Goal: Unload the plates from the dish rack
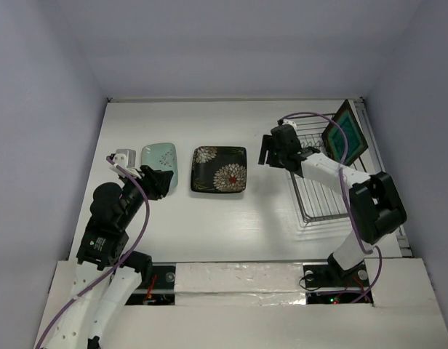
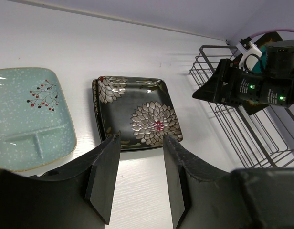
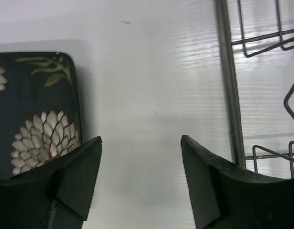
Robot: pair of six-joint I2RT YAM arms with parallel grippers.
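Observation:
A pale mint green plate lies flat on the white table at the left. A black plate with white flowers lies beside it; in the left wrist view a second rim shows under it, like a stack of two. A brown-rimmed plate with a teal centre stands upright in the far end of the grey wire dish rack. My left gripper is open and empty, just near of the mint plate. My right gripper is open and empty, above the table between the black plate and the rack.
White walls close in the table on the left, back and right. The rack's left bar runs close to my right gripper. My left gripper points across bare table at the black plate. The right arm reaches across above the rack.

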